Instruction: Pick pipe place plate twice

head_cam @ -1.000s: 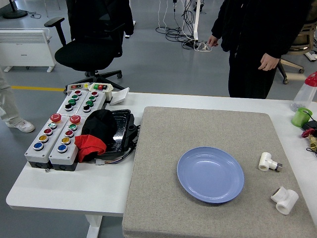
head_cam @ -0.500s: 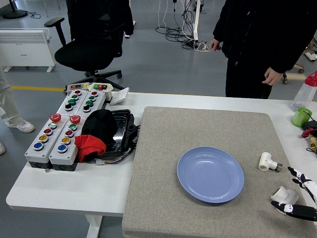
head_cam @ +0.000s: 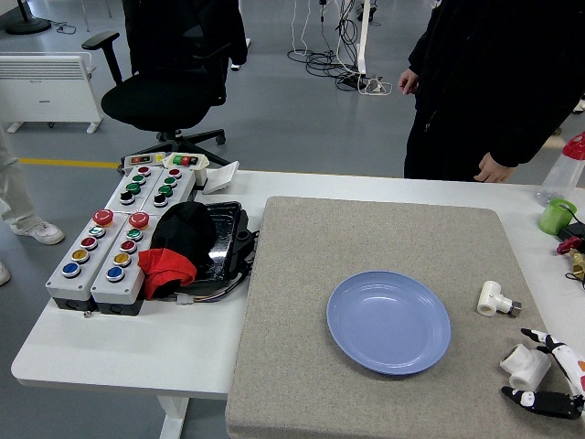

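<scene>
A blue plate (head_cam: 388, 321) lies empty on the grey mat (head_cam: 302, 274). Two white pipe fittings lie to its right: a small one (head_cam: 494, 299) with a metal end, and a larger tee (head_cam: 526, 366) near the mat's front right corner. My right hand (head_cam: 553, 375) comes in from the lower right, its fingers (head_cam: 541, 401) spread on either side of the tee, holding nothing. My left hand is out of view.
Two button control boxes (head_cam: 110, 247) and a black and red bundle (head_cam: 183, 247) sit at the left. A green cup (head_cam: 555, 216) and a bottle (head_cam: 567, 165) stand at the far right. A person in black (head_cam: 494, 82) stands behind the table.
My right hand has come into view from the lower right and moved in around the larger tee. The person behind the table has shifted to the right.
</scene>
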Controlling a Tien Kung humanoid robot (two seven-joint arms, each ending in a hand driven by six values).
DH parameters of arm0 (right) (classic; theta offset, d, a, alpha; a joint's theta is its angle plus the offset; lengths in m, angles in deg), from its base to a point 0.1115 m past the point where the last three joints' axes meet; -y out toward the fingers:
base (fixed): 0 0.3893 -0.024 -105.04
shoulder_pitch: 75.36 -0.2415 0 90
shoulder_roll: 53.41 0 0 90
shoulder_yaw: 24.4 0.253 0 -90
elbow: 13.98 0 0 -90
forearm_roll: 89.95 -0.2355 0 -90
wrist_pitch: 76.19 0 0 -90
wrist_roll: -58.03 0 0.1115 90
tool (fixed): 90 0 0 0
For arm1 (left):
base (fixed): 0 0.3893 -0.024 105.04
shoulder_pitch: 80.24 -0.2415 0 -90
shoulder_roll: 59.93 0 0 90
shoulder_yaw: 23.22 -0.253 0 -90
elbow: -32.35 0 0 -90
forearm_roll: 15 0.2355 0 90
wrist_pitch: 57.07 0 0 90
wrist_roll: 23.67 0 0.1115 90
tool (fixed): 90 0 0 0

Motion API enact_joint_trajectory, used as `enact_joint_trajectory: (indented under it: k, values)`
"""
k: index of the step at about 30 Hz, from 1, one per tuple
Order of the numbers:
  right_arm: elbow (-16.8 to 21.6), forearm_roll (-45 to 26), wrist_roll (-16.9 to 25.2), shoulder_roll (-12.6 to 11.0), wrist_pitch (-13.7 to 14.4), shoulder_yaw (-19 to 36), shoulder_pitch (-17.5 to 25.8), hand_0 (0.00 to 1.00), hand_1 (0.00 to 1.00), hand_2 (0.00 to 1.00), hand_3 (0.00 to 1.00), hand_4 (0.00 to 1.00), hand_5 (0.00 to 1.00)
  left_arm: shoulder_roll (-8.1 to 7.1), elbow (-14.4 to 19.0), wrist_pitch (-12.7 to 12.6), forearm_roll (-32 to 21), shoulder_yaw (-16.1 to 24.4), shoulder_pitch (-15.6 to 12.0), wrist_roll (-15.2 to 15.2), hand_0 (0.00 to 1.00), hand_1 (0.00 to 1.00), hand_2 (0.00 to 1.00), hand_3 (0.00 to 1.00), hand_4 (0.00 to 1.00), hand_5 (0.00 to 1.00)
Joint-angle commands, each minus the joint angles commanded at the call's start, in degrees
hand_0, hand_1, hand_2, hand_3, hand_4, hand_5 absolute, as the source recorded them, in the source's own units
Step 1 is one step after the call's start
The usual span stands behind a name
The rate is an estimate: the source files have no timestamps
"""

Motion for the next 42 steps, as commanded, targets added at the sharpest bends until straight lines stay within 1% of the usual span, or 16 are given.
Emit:
enact_joint_trajectory:
  k: [4, 5, 10, 11, 13, 19, 22, 23, 24, 28, 30, 35, 36, 40, 41, 42]
  values:
    - [-0.27, -0.71, 1.47, 0.06, 0.9, -0.86, 0.0, 0.538, 0.621, 0.637, 0.736, 0.748, 0.251, -0.13, 0.03, -0.13, -0.29, -0.12, -0.3, 0.07, 0.653, 0.625, 0.636, 0.577, 0.407, 0.998]
    - [-0.29, -0.69, 1.57, 0.07, 0.94, -0.98, -0.03, 0.275, 0.409, 0.505, 0.62, 0.629, 0.128, -0.14, 0.04, -0.14, -0.33, -0.16, -0.33, 0.07, 0.653, 0.625, 0.636, 0.578, 0.41, 0.998]
    - [-0.67, -1.21, 2.23, 0.24, 1.65, -1.55, -0.31, 0.275, 0.409, 0.505, 0.62, 0.629, 0.128, -0.12, 0.03, -0.22, -0.35, -0.1, -0.52, 0.1, 0.653, 0.625, 0.636, 0.578, 0.41, 0.998]
    - [-0.68, -1.23, 2.26, 0.25, 1.7, -1.58, -0.32, 0.219, 0.36, 0.496, 0.577, 0.566, 0.088, -0.12, 0.03, -0.22, -0.35, -0.1, -0.53, 0.09, 0.653, 0.626, 0.636, 0.578, 0.41, 0.998]
    - [-0.29, -1.72, 3.04, 0.21, 2.63, -1.76, -0.4, 0.219, 0.36, 0.496, 0.577, 0.566, 0.088, -0.12, 0.01, -0.27, -0.46, -0.13, -0.58, 0.07, 0.653, 0.626, 0.636, 0.578, 0.41, 0.998]
    - [2.75, -2.52, 4.3, 0.01, 4.05, -2.04, -1.94, 0.213, 0.358, 0.496, 0.568, 0.543, 0.079, -0.13, -0.03, -0.42, -0.92, -0.38, -0.85, 0.01, 0.653, 0.625, 0.636, 0.577, 0.41, 0.998]
    - [3.93, -2.83, 4.46, 0.14, 4.62, -3.27, -4.56, 0.213, 0.358, 0.496, 0.568, 0.543, 0.079, -0.17, -0.03, -0.46, -1.1, -0.48, -0.95, 0.0, 0.653, 0.625, 0.636, 0.577, 0.41, 0.998]
    - [3.8, -3.2, 4.49, 0.43, 4.74, -4.53, -6.29, 0.213, 0.36, 0.498, 0.565, 0.513, 0.054, -0.17, -0.02, -0.46, -1.22, -0.56, -1.01, 0.03, 0.653, 0.626, 0.636, 0.577, 0.41, 0.998]
    - [3.77, -3.31, 4.5, 0.51, 4.78, -4.98, -7.09, 0.213, 0.36, 0.498, 0.565, 0.513, 0.054, -0.17, -0.01, -0.46, -1.25, -0.59, -1.02, 0.03, 0.653, 0.626, 0.636, 0.577, 0.41, 0.998]
    - [1.45, -4.28, 3.93, 2.55, 4.72, -10.65, -13.76, 0.213, 0.36, 0.498, 0.565, 0.513, 0.054, -0.1, 0.07, -0.43, -1.61, -0.87, -1.24, 0.15, 0.653, 0.626, 0.636, 0.577, 0.41, 0.998]
    - [-0.64, -5.03, 3.65, 4.4, 4.4, -14.59, -17.6, 0.22, 0.359, 0.496, 0.565, 0.519, 0.069, -0.05, 0.11, -0.45, -1.94, -1.14, -1.47, 0.17, 0.653, 0.626, 0.636, 0.577, 0.41, 0.998]
    - [-5.58, -7.36, 3.49, 8.28, 3.61, -21.62, -24.39, 0.22, 0.359, 0.496, 0.565, 0.519, 0.069, 0.08, 0.17, -0.71, -3.23, -1.97, -1.72, 0.17, 0.653, 0.626, 0.636, 0.577, 0.41, 0.998]
    - [-6.62, -7.64, 3.26, 8.86, 3.38, -22.89, -25.72, 0.235, 0.362, 0.497, 0.566, 0.52, 0.083, 0.08, 0.18, -0.76, -3.5, -2.15, -1.73, 0.14, 0.654, 0.625, 0.636, 0.577, 0.41, 0.998]
    - [-10.27, -8.67, 2.26, 10.81, 2.57, -27.04, -30.07, 0.235, 0.362, 0.497, 0.566, 0.52, 0.083, 0.06, 0.16, -0.99, -4.17, -2.46, -1.77, 0.02, 0.654, 0.625, 0.636, 0.577, 0.41, 0.998]
    - [-11.31, -8.96, 2.09, 11.31, 2.5, -28.32, -31.3, 0.342, 0.463, 0.511, 0.594, 0.551, 0.115, 0.06, 0.16, -1.02, -4.24, -2.49, -1.78, 0.01, 0.654, 0.625, 0.636, 0.575, 0.411, 0.998]
    - [-11.76, -9.04, 1.92, 11.59, 2.41, -28.88, -31.82, 0.342, 0.463, 0.511, 0.594, 0.551, 0.115, 0.06, 0.17, -1.02, -4.28, -2.51, -1.77, 0.01, 0.654, 0.625, 0.636, 0.575, 0.411, 0.998]
